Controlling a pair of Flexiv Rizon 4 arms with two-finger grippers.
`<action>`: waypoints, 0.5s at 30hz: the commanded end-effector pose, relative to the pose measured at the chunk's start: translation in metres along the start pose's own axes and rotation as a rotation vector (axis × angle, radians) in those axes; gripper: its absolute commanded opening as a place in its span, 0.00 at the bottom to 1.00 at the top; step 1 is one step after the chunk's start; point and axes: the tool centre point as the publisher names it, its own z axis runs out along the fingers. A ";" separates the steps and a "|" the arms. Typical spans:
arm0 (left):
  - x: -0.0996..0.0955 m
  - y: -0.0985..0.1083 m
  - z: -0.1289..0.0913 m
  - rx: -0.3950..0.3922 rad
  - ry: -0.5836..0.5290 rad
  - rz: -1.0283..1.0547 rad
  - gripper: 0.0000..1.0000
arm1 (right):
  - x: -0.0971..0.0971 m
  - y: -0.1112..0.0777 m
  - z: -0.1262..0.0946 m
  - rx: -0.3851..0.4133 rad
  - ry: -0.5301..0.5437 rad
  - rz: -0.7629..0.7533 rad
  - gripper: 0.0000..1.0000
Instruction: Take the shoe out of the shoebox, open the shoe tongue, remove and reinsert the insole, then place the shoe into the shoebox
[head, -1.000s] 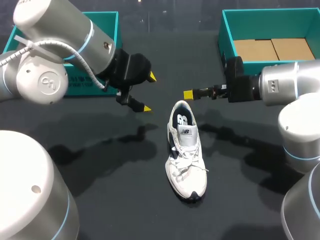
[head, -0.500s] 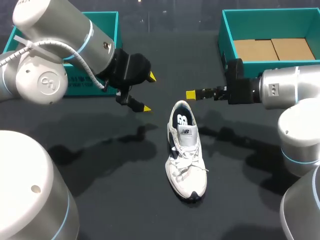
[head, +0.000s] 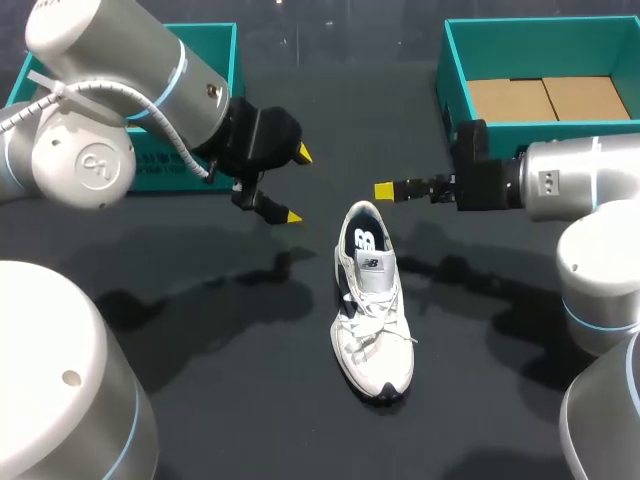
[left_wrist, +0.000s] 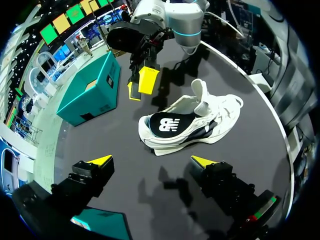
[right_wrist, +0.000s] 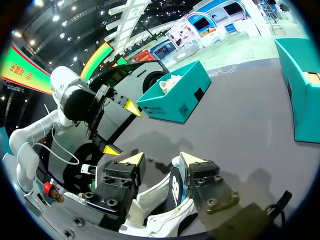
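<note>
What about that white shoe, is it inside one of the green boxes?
No, the shoe lies on the dark table, outside the left box and the right box.

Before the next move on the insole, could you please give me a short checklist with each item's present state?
1. Shoe out of the shoebox, upright on the table: ok.
2. Tongue lifted up: ok.
3. Insole lying inside the shoe: ok.
4. Left gripper open, empty: ok.
5. Right gripper open, empty, near the heel: ok.
6. Insole loose enough to lift: cannot tell.
</note>
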 end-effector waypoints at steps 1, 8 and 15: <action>0.001 0.001 -0.001 0.000 -0.001 0.001 1.00 | 0.001 0.000 0.001 0.001 -0.004 0.000 0.41; 0.001 0.001 -0.001 0.000 -0.001 0.001 1.00 | -0.011 0.004 -0.017 0.018 -0.104 -0.041 0.46; 0.001 0.001 -0.001 0.000 -0.001 0.001 1.00 | -0.027 0.009 -0.046 0.129 -0.259 -0.124 0.49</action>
